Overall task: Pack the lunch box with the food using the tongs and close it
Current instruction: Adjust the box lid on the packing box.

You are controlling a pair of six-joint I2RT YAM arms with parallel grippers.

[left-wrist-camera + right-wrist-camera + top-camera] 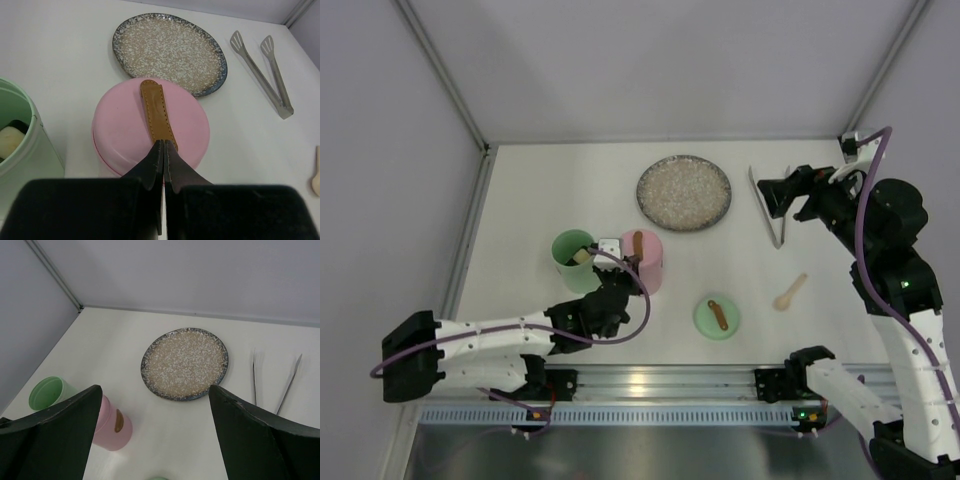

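Food's in the green tub, left arm is on the pink lid, tongs are sitting untouched

From the left: the food sits inside the open green tub. Just beside it, the left gripper is shut empty at the near end of the brown leather strap on the pink lid. That strap looks soft and floppy, so it's probably fine for lifting but not for steering. The speckled plate has nothing on it. The green lid lies on the table. The tongs lie flat right of the plate, with the right gripper hovering over them, jaws spread, holding nothing. The tongs look light, stiff, springy and likely slick, so the best grab is across both arms, up from the joined end.
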